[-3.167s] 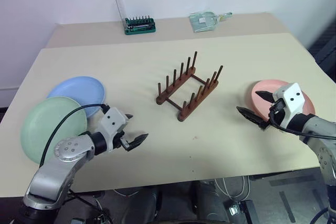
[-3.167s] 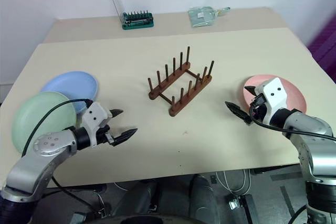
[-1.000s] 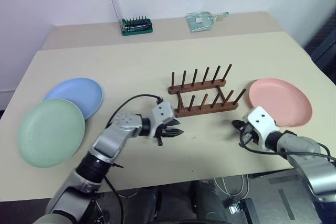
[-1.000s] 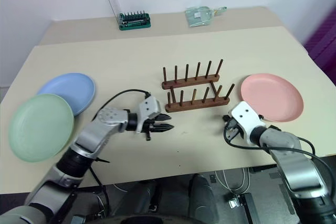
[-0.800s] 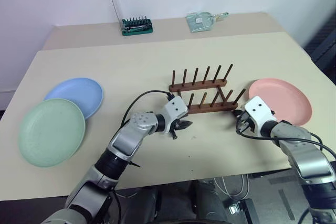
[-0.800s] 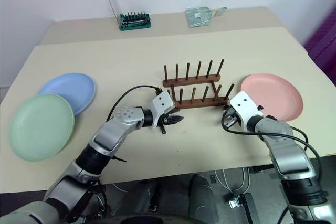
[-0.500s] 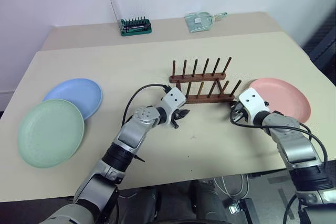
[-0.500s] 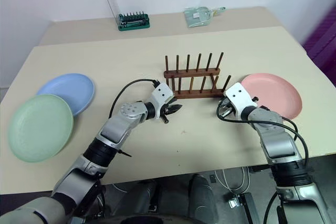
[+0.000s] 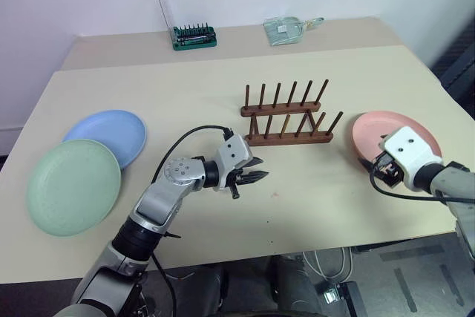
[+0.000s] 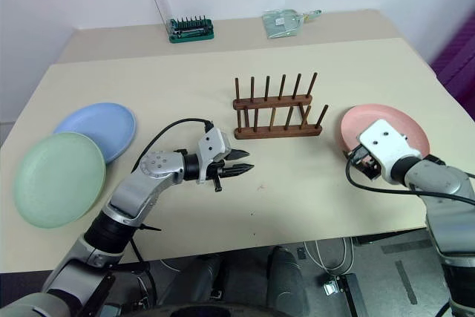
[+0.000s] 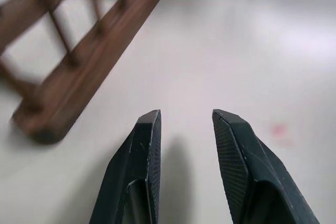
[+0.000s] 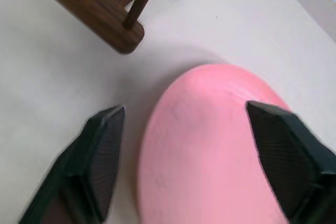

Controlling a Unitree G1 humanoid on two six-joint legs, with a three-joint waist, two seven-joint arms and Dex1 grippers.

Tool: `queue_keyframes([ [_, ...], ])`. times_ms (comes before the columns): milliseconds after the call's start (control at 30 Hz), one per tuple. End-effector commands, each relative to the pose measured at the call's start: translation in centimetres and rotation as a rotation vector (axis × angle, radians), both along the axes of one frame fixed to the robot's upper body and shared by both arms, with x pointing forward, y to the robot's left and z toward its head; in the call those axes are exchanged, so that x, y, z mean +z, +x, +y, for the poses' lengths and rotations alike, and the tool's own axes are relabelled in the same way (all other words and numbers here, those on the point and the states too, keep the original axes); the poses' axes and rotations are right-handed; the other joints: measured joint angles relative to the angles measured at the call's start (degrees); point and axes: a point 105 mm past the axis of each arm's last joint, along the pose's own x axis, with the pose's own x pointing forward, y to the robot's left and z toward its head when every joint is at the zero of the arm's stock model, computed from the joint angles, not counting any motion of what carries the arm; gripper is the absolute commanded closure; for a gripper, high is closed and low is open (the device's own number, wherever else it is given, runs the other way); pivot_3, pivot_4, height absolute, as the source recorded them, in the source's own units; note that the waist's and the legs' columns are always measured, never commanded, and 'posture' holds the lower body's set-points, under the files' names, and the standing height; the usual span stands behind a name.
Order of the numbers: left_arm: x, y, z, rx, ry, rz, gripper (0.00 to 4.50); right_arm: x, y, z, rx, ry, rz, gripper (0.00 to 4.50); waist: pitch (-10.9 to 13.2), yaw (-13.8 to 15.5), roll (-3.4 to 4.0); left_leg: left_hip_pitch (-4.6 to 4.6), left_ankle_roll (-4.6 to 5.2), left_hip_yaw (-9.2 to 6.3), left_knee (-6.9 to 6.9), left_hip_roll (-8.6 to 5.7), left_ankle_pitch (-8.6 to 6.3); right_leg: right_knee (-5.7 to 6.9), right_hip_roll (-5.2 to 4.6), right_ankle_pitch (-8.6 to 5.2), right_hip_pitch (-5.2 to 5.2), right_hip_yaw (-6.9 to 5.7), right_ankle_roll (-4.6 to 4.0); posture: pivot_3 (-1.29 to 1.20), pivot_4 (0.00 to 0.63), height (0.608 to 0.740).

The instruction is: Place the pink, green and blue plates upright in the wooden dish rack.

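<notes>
Judging by its matte, shallow, rigid form, the pink plate (image 12: 210,145) looks light and stiff, probably plastic and not very slippery, but lying flat on the table (image 9: 185,94) it offers only its thin rim to pinch. The near rim, on the side toward the wooden dish rack (image 9: 286,118), seems the sensible place to take hold, one finger under the lip and one on top.

That plate lies at the table's right edge, just right of the rack and apart from it. The right gripper (image 12: 197,156) hangs directly over the plate's near edge with its fingers spread wide, one finger outside the rim over bare table, the other over the plate's inside; it holds nothing.

Well to the left, the green plate (image 9: 73,186) and the blue plate (image 9: 107,135) lie flat, the green one overlapping the blue one's near edge. The left gripper (image 11: 186,121) hovers above bare table near the rack's left end, fingers partly open, a narrow gap between them, and empty. The rack stands empty.
</notes>
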Motion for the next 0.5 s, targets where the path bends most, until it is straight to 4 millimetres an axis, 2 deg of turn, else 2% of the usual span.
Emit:
queue_keyframes([
  [33, 1.7, -0.7, -0.7, -0.069, -0.039, -0.048, 2.96, -0.6, 0.3, -1.5, -0.075, -0.031, 0.006, 0.73, 0.00, -0.14, 0.01, 0.01, 0.01, 0.01, 0.00, 0.00, 0.00, 0.00, 0.00, 0.00, 0.00, 0.01, 0.00, 0.00, 0.150, 0.740],
  [133, 2.1, -0.4, -0.9, -0.060, -0.045, -0.059, 2.96, -1.4, 0.9, -2.4, -0.132, -0.026, 0.009, 1.52, 0.00, -0.23, 0.01, 0.01, -0.10, 0.04, 0.00, 0.00, 0.06, 0.03, 0.00, 0.00, -0.06, 0.02, -0.01, 0.00, 0.150, 0.740],
  [200, 2.1, -0.2, -0.9, -0.051, -0.045, -0.065, 2.96, -1.5, 1.1, -2.6, -0.142, -0.032, 0.007, 2.40, -0.01, -0.16, 0.03, 0.00, -0.34, 0.04, -0.01, 0.02, 0.19, 0.04, 0.01, 0.00, -0.07, 0.02, -0.01, 0.00, 0.150, 0.740],
  [333, 2.0, -0.3, -0.8, -0.042, -0.045, -0.064, 2.96, -1.1, 1.5, -2.6, -0.132, -0.062, -0.022, 4.47, -0.01, -0.12, 0.03, -0.02, -0.33, 0.04, -0.01, 0.01, 0.19, 0.03, 0.01, 0.00, -0.07, 0.02, -0.01, 0.00, 0.150, 0.740],
  [467, 1.7, -0.5, -0.2, -0.034, -0.031, -0.064, 2.96, 2.8, 2.7, -1.3, -0.047, -0.140, -0.183, 4.47, 0.01, -0.22, 0.05, -0.01, -0.34, 0.04, -0.02, 0.01, 0.19, 0.03, 0.01, 0.00, -0.08, 0.02, -0.01, 0.00, 0.150, 0.740],
  [500, 1.7, -0.4, 0.0, -0.027, -0.031, -0.064, 2.96, 5.0, 3.3, -0.8, -0.032, -0.128, -0.266, 4.47, 0.01, -0.24, 0.04, -0.02, -0.34, 0.04, -0.02, 0.01, 0.19, 0.04, 0.01, 0.00, -0.10, 0.02, -0.01, 0.00, 0.150, 0.740],
])
